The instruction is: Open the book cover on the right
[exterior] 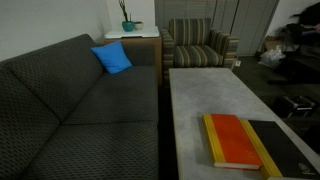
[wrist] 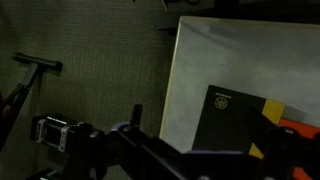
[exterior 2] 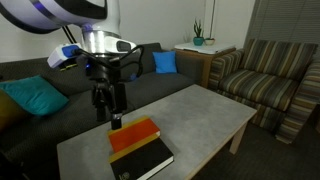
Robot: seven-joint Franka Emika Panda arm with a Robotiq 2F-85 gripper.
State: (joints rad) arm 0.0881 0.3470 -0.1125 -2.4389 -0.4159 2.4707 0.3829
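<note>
Overhead, the gripper hangs, jaws spread, by the orange book; the closed book cover lies at the table edge.

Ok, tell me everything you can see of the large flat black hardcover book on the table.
The large flat rectangular black hardcover book lies closed, cover up, near one end of the grey table. It looks matte, with a small pale mark near one corner. The orange-red book with a yellow edge lies right alongside; whether they touch is unclear. Nothing rests on it; the open gripper hangs clear of it.
</note>
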